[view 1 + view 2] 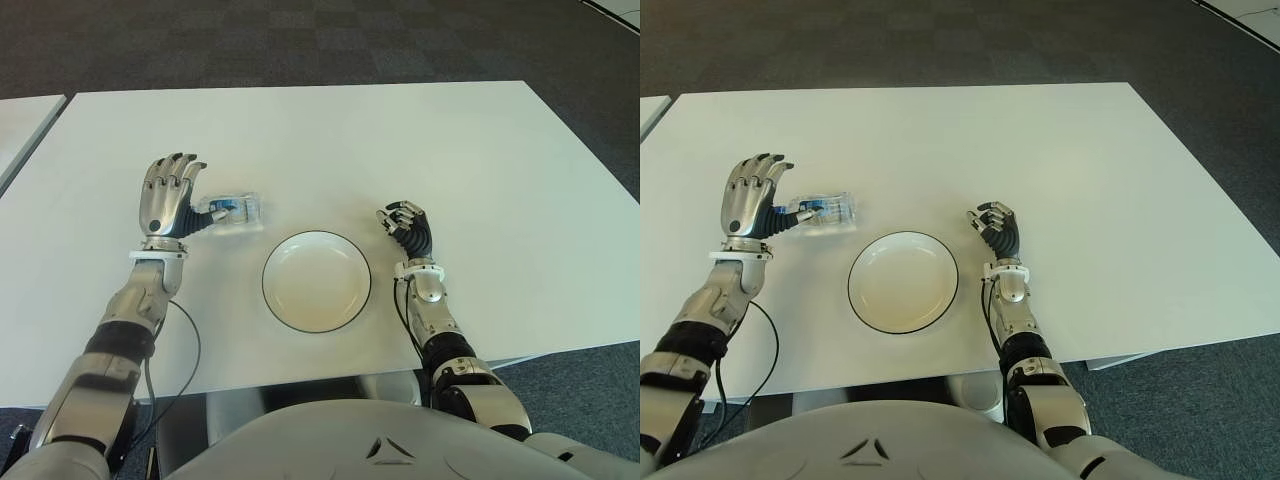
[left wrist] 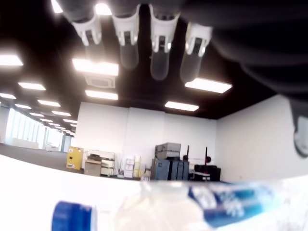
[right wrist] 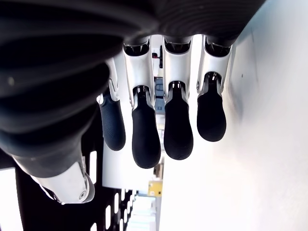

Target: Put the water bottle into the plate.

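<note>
I stand at a white table (image 1: 330, 130) on dark grey carpet (image 1: 300, 40) laid in a faint checker pattern, with the edge of a second white table (image 1: 18, 125) just off to my left. From my left wrist I see a black ceiling with rows of rectangular light panels (image 2: 95, 67), white walls (image 2: 144, 134), bright windows (image 2: 19, 132) far off, and a yellow cabinet (image 2: 74, 158), stacked boxes (image 2: 127, 166) and dark grey equipment cabinets (image 2: 168, 163) along the far wall.

Water bottle (image 2: 192, 211) blurred, cut off by left wrist view's edge
</note>
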`<state>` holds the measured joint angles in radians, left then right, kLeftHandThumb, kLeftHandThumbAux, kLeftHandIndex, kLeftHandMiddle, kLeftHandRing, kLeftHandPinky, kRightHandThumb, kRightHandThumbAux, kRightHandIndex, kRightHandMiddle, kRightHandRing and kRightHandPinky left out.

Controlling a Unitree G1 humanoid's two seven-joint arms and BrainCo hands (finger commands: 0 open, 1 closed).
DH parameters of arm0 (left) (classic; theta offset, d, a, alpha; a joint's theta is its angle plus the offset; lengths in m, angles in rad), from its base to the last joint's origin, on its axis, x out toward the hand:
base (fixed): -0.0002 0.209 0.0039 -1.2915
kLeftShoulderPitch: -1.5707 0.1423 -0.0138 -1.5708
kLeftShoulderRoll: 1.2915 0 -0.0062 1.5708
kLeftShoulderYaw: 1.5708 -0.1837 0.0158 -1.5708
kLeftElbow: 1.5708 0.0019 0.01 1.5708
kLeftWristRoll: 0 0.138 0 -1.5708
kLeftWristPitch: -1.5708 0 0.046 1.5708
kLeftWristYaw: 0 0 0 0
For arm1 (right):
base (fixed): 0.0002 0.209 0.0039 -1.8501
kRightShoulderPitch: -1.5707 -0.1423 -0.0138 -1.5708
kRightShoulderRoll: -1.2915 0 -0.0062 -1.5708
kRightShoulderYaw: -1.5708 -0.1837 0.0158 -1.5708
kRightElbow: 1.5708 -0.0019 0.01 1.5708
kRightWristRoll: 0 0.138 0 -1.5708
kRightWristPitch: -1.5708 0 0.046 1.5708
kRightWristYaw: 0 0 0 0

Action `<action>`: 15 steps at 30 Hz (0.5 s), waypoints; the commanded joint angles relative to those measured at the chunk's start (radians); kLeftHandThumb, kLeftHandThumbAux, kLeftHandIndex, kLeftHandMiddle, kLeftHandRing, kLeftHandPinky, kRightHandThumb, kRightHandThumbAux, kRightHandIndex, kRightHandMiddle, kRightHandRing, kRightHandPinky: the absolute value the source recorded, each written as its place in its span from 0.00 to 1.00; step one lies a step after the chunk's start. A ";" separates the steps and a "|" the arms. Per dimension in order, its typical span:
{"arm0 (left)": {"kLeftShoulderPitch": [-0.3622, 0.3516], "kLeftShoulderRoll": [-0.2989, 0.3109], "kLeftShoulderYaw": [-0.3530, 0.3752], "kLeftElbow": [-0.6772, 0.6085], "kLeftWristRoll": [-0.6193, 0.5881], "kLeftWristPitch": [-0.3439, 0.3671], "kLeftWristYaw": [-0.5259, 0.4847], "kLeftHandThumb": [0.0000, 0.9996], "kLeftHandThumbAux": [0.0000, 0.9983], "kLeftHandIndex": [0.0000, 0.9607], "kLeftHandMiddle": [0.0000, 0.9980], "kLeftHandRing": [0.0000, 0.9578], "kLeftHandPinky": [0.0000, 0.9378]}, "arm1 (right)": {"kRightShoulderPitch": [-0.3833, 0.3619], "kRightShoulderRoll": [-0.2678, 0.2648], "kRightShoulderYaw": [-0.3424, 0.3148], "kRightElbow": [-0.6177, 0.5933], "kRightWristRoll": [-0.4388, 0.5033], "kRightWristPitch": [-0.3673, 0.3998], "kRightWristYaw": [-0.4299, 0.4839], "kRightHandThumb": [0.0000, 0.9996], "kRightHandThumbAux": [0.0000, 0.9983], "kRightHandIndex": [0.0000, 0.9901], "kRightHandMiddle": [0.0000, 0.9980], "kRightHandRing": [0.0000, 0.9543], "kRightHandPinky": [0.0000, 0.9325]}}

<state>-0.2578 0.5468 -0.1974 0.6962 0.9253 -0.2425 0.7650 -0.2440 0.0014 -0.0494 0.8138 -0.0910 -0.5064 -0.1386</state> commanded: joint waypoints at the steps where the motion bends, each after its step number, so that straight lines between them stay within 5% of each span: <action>1: -0.050 0.006 -0.076 0.145 0.021 -0.014 0.043 0.55 0.26 0.00 0.00 0.00 0.00 | 0.081 0.013 -0.001 0.074 0.013 0.100 0.005 0.71 0.73 0.44 0.68 0.70 0.70; 15: -0.152 -0.008 -0.197 0.325 0.000 -0.012 0.034 0.50 0.15 0.00 0.00 0.00 0.00 | 0.077 0.009 -0.009 0.087 0.015 0.103 0.006 0.71 0.73 0.44 0.67 0.69 0.70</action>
<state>-0.3777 0.5496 -0.3649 0.9676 0.9262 -0.2526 0.8143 -0.2445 -0.0002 -0.0573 0.8193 -0.0901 -0.5063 -0.1387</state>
